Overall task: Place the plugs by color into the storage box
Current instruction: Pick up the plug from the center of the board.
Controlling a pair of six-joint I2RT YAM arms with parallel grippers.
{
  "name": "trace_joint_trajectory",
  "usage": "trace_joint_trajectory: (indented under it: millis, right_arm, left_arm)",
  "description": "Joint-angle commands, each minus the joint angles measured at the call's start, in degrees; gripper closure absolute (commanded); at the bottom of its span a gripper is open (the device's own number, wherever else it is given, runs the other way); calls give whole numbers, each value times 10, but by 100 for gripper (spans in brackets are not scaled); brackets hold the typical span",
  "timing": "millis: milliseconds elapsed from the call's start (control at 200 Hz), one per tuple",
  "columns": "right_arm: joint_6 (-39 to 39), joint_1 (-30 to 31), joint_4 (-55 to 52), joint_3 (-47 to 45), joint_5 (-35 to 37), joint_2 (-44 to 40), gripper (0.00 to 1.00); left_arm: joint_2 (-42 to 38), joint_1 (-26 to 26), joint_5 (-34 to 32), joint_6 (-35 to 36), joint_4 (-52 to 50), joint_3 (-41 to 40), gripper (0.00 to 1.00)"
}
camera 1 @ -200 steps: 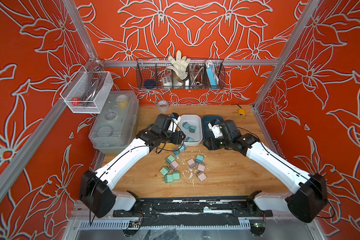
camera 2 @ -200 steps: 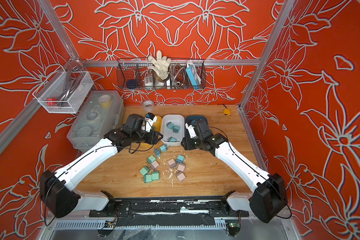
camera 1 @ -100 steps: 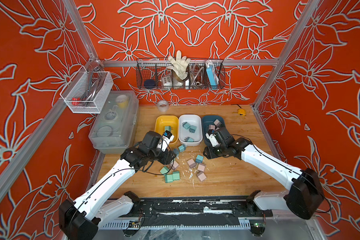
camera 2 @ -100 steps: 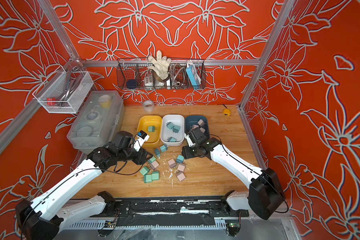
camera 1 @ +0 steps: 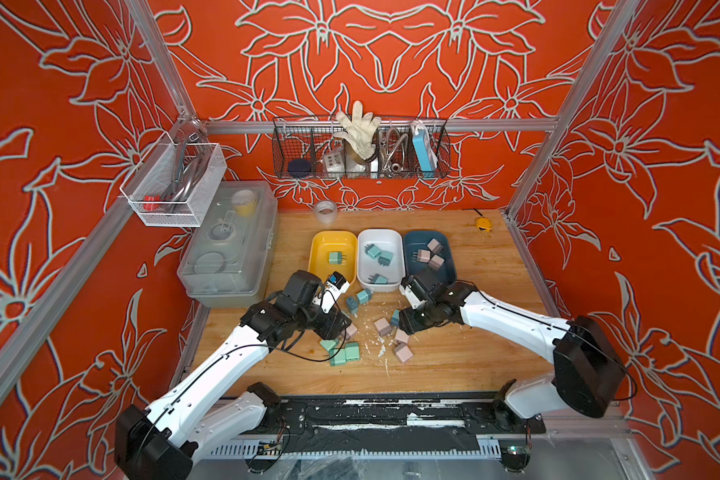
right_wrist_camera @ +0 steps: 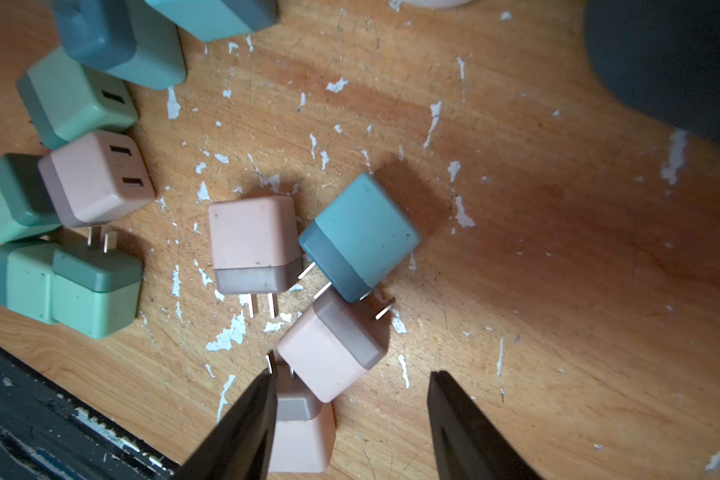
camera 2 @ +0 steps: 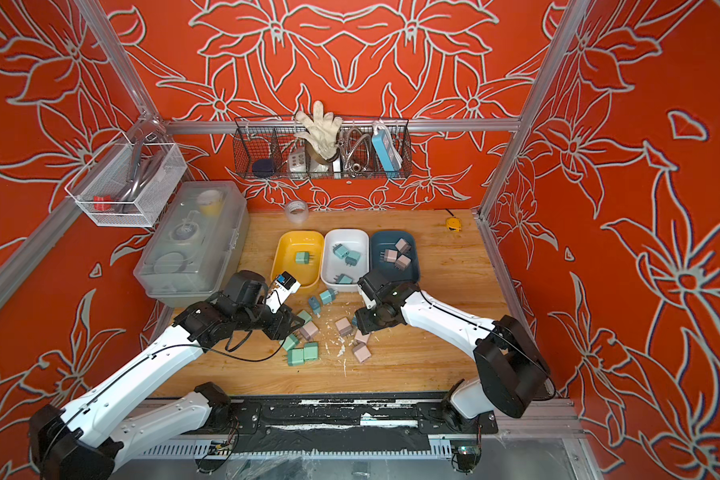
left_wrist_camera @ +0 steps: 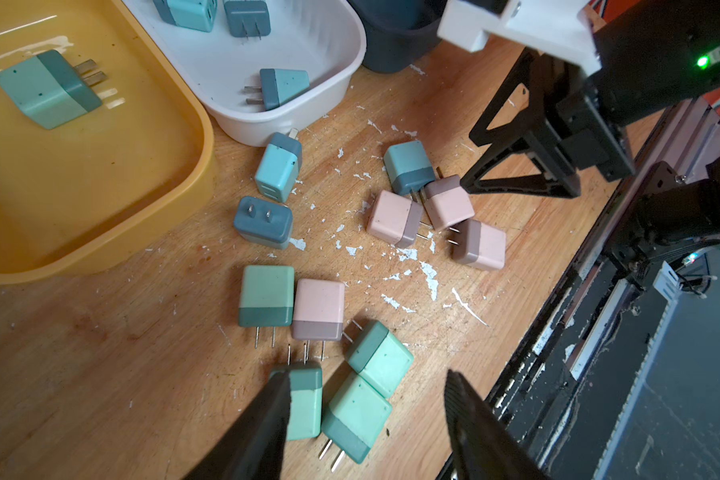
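The storage box is three trays side by side: yellow (camera 1: 317, 266) with one mint plug (camera 1: 334, 257), white (camera 1: 381, 233) with three teal plugs (camera 1: 373, 251), dark blue (camera 1: 412, 240) with three pink plugs (camera 1: 424, 255). Loose plugs lie in front of them. My left gripper (left_wrist_camera: 366, 399) hangs open over three mint plugs (left_wrist_camera: 356, 415); one finger (left_wrist_camera: 267, 415) is beside the outermost. My right gripper (right_wrist_camera: 352, 399) is open above two pink plugs (right_wrist_camera: 333, 353), with a teal plug (right_wrist_camera: 362, 232) just beyond. In both top views the arms hide the fingertips.
A translucent lidded box (camera 1: 229, 245) stands left of the trays. A tape roll (camera 1: 325, 211) and a yellow tape measure (camera 1: 484, 224) lie at the back. Wire baskets (camera 1: 360, 149) hang on the walls. A black rail (camera 1: 371, 415) runs along the table's front edge.
Both arms pulled back from over the trays, left from the yellow, right from the dark blue, and came down over the loose plugs. Both stayed open; the right's jaws widened slightly.
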Motion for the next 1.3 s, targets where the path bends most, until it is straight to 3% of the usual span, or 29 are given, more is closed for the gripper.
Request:
trace_joint_trajectory:
  millis: [0,561,1291]
  right_arm:
    - [6,17,1,-2,30,18,36]
    - [-7,53,-11,23,54,95,34]
    - [-10,57,-19,37,65,105,38]
  left_arm:
    - [1,-1,9,11,-1,-6,40]
    - [27,-1,20,7,-2,-7,40]
    - [25,-2,23,5,-1,-6,40]
